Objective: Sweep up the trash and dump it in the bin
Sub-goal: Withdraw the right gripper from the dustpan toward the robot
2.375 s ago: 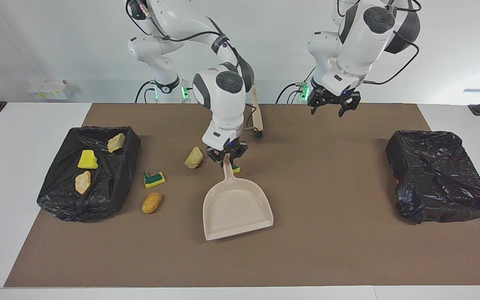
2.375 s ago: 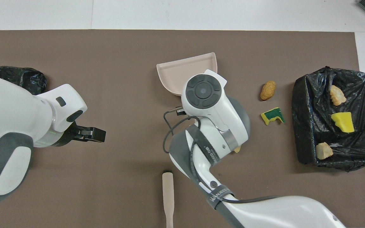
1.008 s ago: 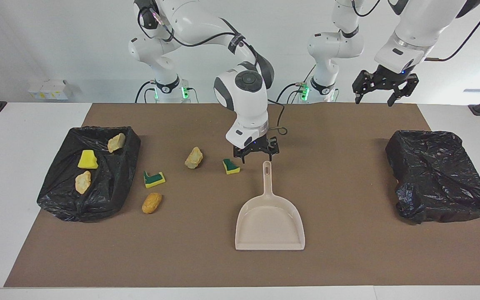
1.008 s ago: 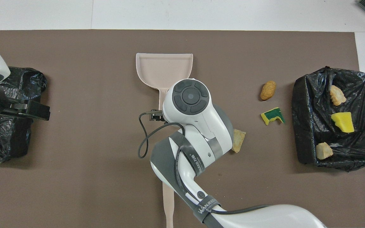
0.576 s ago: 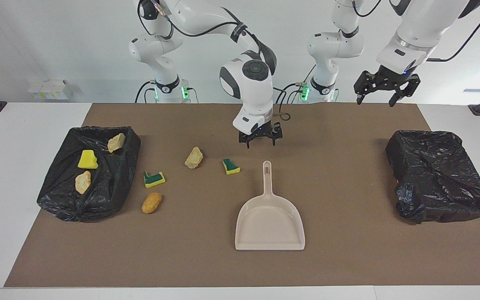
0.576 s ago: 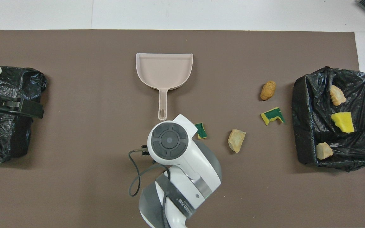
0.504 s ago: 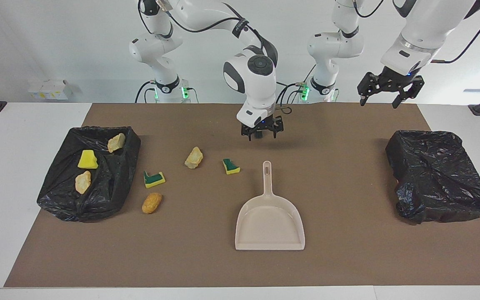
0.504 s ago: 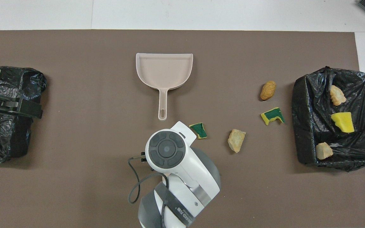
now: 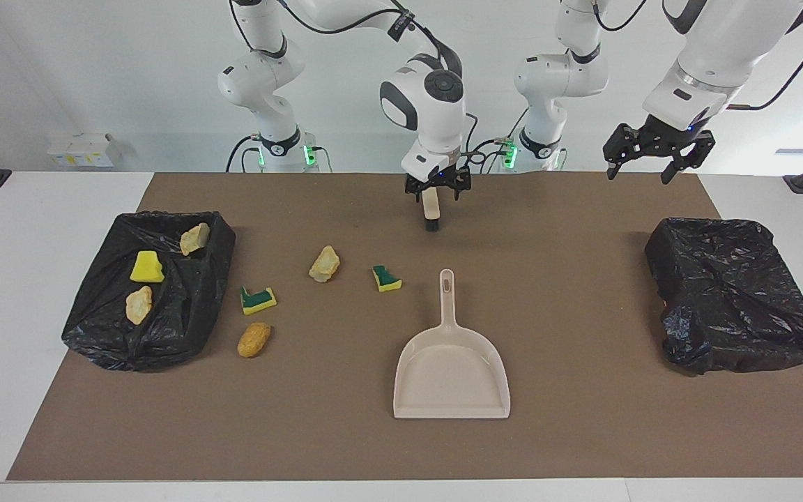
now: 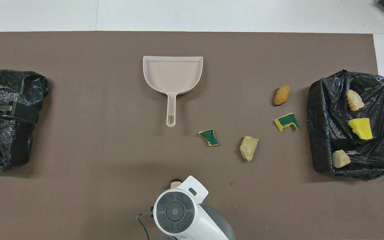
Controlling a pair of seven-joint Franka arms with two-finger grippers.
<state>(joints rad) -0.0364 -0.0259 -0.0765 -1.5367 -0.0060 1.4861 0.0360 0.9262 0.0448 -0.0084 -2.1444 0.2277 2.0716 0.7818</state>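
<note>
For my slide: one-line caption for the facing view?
Dustpan lies mid-table, four scraps loose beside the filled bin; right end effector over the brush.

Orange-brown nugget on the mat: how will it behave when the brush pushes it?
The orange-brown oval nugget has a rounded shape, so it will probably roll or veer rather than slide straight. It lies close to a green-yellow sponge scrap, so that may check it. It looks small, probably light and apt to skitter.
</note>
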